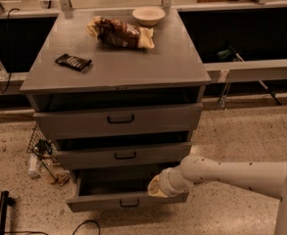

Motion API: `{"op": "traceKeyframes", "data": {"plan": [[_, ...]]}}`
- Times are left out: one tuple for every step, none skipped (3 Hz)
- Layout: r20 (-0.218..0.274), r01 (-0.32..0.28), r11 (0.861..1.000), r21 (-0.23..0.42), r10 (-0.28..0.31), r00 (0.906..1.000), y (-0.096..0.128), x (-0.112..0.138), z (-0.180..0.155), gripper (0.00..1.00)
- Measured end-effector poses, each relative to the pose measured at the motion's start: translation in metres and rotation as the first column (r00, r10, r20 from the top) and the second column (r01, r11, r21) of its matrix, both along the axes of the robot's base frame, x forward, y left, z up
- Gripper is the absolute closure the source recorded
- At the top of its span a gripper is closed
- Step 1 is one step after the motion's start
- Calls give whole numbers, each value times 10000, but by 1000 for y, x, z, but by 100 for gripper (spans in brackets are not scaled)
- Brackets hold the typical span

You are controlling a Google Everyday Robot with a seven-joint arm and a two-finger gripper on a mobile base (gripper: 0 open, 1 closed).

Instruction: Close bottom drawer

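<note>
On the speckled floor (pixel 241 141) a grey cabinet (pixel 133 67) leaves its bottom drawer (pixel 99 203) open just under the gripper (pixel 156 186), grip state untellable, so push its front squarely inward.

Cream tubular arm (pixel 231 173), dark-speckled, ends in a tan gripper (pixel 155 187) at the bottom drawer (pixel 128 202).
</note>
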State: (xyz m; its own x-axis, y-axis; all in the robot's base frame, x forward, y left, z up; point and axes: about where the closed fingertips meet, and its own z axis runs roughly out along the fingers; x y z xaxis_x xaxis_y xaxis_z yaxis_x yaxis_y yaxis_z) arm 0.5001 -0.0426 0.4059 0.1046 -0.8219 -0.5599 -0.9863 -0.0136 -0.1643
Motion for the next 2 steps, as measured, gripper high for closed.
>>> {"op": "traceKeyframes", "data": {"plan": [[-309, 356, 9994, 27, -355, 9989, -6, -1, -34, 100], [-802, 798, 9968, -14, -797, 9936, -32, 1, -115, 100]]}}
